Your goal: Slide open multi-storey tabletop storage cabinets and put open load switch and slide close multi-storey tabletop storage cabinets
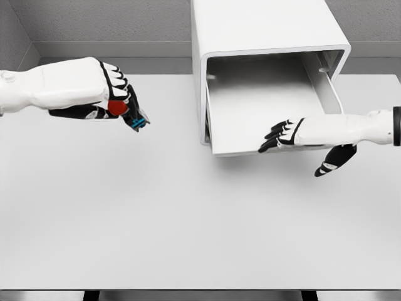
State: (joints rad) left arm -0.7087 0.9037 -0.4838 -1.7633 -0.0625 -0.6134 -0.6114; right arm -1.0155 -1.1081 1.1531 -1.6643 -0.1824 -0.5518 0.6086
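A white storage cabinet (269,31) stands at the back of the table, right of the middle. Its drawer (263,103) is pulled out toward me and looks empty. My left hand (122,100) hovers above the table's left side, fingers curled round the load switch (128,113), a small black part with a red knob and a blue tip. My right hand (282,135) lies over the drawer's front edge, fingers stretched flat toward the left, thumb hanging below, holding nothing.
The pale grey table (188,219) spreads wide in front of me, with its front edge near the bottom of the picture. A grey wall runs behind the cabinet.
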